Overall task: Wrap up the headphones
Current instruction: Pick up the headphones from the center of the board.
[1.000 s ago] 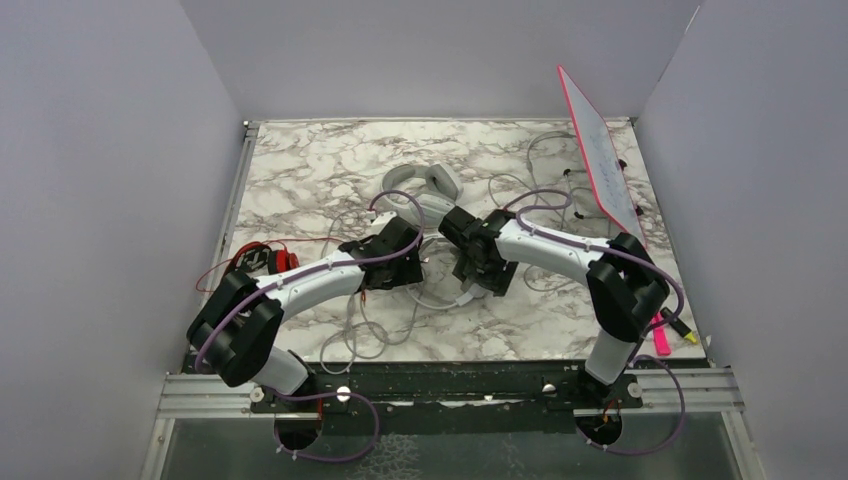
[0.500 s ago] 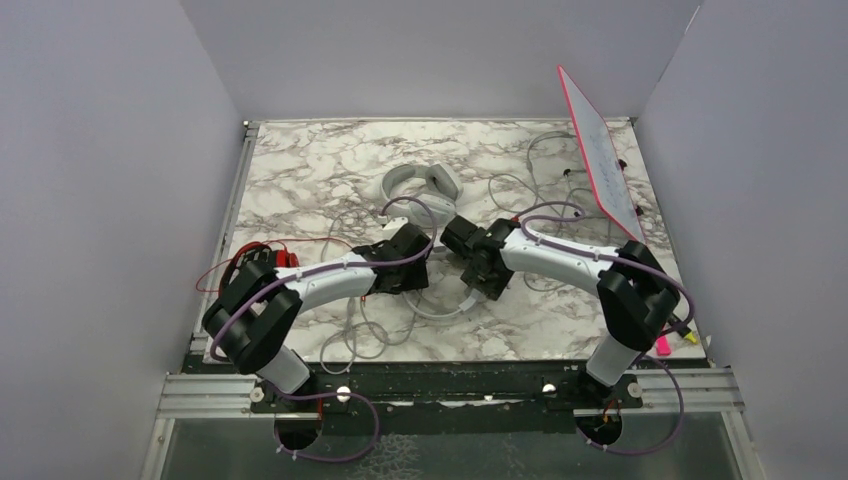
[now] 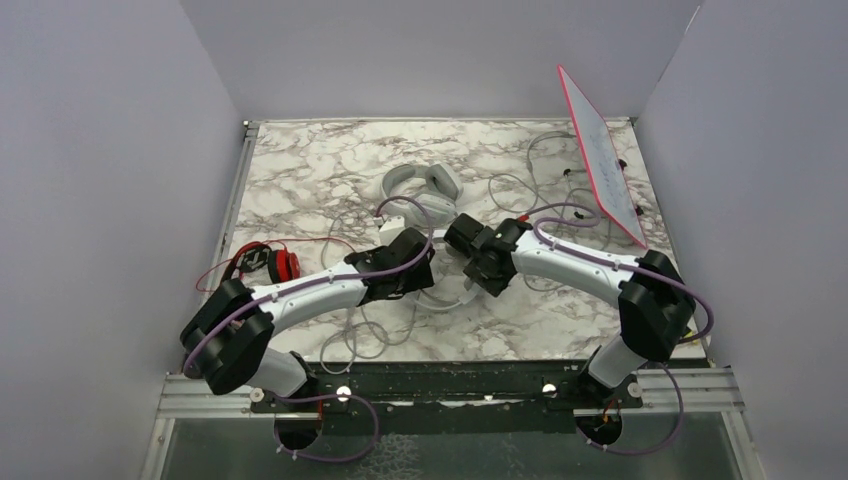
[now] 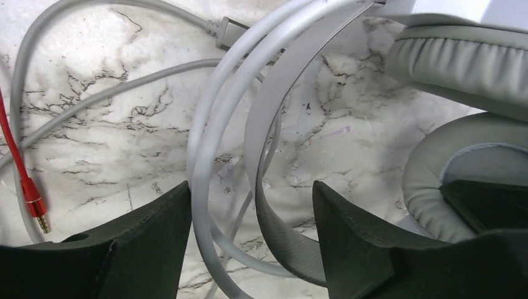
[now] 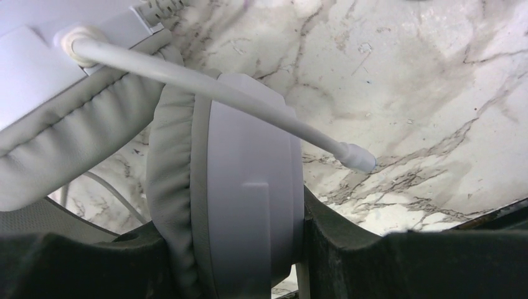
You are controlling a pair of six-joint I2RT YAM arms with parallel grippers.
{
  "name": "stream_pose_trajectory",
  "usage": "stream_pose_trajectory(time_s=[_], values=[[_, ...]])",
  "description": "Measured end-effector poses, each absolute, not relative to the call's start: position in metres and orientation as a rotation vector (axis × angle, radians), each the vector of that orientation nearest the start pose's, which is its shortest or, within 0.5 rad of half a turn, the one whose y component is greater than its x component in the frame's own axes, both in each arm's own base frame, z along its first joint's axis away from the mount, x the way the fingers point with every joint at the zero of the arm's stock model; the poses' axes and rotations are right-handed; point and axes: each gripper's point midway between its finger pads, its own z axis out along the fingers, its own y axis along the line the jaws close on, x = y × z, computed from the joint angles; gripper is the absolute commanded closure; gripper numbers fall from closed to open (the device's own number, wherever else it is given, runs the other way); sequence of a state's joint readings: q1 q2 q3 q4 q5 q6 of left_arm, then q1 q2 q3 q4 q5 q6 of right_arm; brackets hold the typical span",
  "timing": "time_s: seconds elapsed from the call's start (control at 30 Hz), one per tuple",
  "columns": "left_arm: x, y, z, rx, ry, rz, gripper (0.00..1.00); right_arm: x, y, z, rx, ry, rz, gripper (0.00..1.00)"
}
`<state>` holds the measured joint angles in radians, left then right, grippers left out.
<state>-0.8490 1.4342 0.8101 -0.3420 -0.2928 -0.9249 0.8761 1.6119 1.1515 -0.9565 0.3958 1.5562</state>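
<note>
A white-silver headset [image 3: 443, 297] lies mid-table between both grippers. My right gripper [image 5: 230, 232] is shut on one of its ear cups [image 5: 249, 187], a finger pressed on each side; the mic boom [image 5: 249, 103] sticks out above. In the top view the right gripper [image 3: 480, 272] sits just right of my left gripper [image 3: 428, 270]. The left gripper [image 4: 252, 194] is open, straddling the headset's white band [image 4: 202, 156] and grey strap [image 4: 274, 124]; its left finger touches the band. A light grey headset [image 3: 420, 184] lies behind. A red-and-black headset [image 3: 262, 262] is at the left.
A red-framed whiteboard [image 3: 605, 155] leans at the back right. Loose grey cables [image 3: 350, 340] loop over the marble near the front and at the back right [image 3: 545, 150]. A red cable plug [image 4: 34, 205] lies beside the left finger.
My right gripper has closed onto the ear cup. The left arm has reached further right, bringing its jaws round the headband, and narrowed slightly.
</note>
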Motion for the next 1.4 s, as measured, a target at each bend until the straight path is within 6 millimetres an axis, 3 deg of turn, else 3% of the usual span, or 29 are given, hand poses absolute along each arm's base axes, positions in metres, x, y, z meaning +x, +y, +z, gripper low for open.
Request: stream_pose_trajectory(time_s=[0.13,0.47,0.63,0.7,0.73,0.83,0.87,0.93,1.0,1.07,1.17,1.23,1.4], values=[[0.240,-0.242,0.069,-0.246,2.479,-0.391,0.33,0.231,0.227,0.079,0.952,2.524,0.019,0.63],[0.240,-0.240,0.047,-0.247,2.537,-0.288,0.48,0.232,0.230,0.078,0.966,2.512,0.024,0.63],[0.245,-0.236,0.049,-0.241,2.522,-0.246,0.76,0.233,0.229,0.080,0.971,2.498,0.022,0.62],[0.247,-0.233,0.050,-0.238,2.513,-0.224,0.96,0.232,0.228,0.082,0.972,2.495,0.024,0.59],[0.248,-0.232,0.051,-0.239,2.507,-0.215,1.00,0.232,0.228,0.083,0.969,2.493,0.027,0.57],[0.255,-0.230,0.056,-0.245,2.481,-0.193,1.00,0.231,0.229,0.089,0.960,2.487,0.054,0.43],[0.256,-0.230,0.058,-0.246,2.475,-0.191,1.00,0.231,0.230,0.091,0.948,2.489,0.063,0.35],[0.260,-0.230,0.061,-0.240,2.459,-0.187,1.00,0.229,0.232,0.095,0.896,2.502,0.079,0.11],[0.261,-0.230,0.066,-0.229,2.449,-0.193,1.00,0.229,0.237,0.100,0.791,2.523,0.108,0.06],[0.263,-0.229,0.073,-0.207,2.442,-0.185,1.00,0.231,0.245,0.107,0.565,2.549,0.166,0.00],[0.273,-0.227,0.091,-0.185,2.420,-0.173,1.00,0.227,0.249,0.130,0.189,2.522,0.301,0.00],[0.280,-0.227,0.108,-0.165,2.393,-0.185,1.00,0.222,0.250,0.162,-0.041,2.450,0.397,0.00],[0.300,-0.214,0.174,-0.195,2.271,-0.271,1.00,0.221,0.264,0.273,-0.425,2.169,0.575,0.00]])
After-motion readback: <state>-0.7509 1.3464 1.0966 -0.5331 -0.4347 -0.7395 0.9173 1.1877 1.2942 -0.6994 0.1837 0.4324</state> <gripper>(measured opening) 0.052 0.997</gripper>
